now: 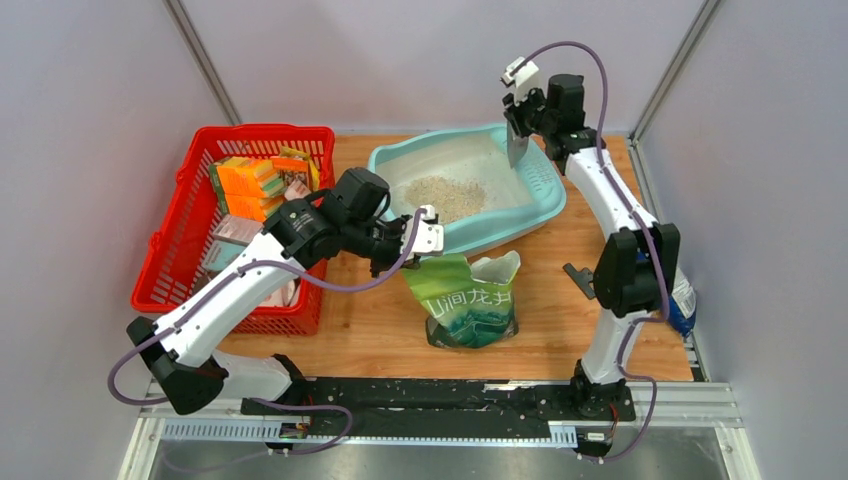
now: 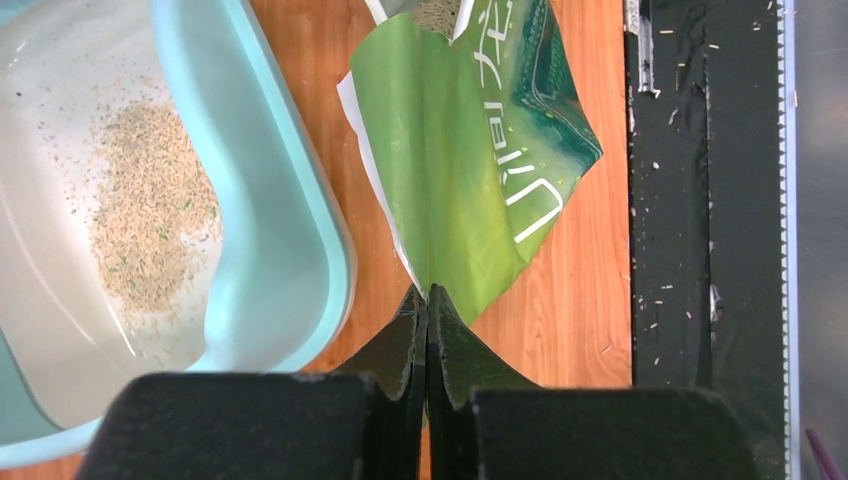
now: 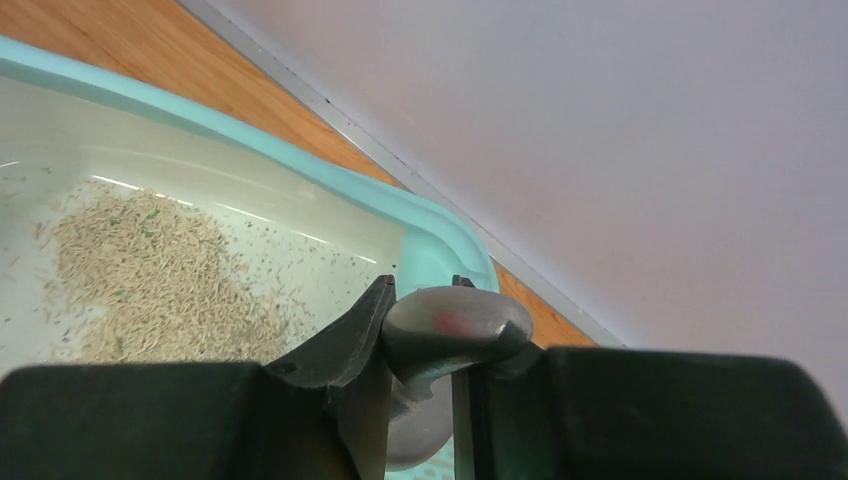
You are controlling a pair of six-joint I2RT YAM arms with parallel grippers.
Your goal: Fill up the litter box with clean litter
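A wooden worktop (image 1: 560,300) carries a teal box (image 1: 500,232) at its far edge, right of centre, and a red basket (image 1: 175,250) of packets along the left edge. A green bag (image 1: 470,305) stands open near the front edge, just before the box. A loose tan pile of litter (image 1: 445,195) lies in the box's middle. The right tool (image 3: 425,300), raised over the box's far right corner, is clamped on the handle of a grey scoop (image 3: 455,325). The left tool (image 2: 427,300) is pressed together on the bag's top edge.
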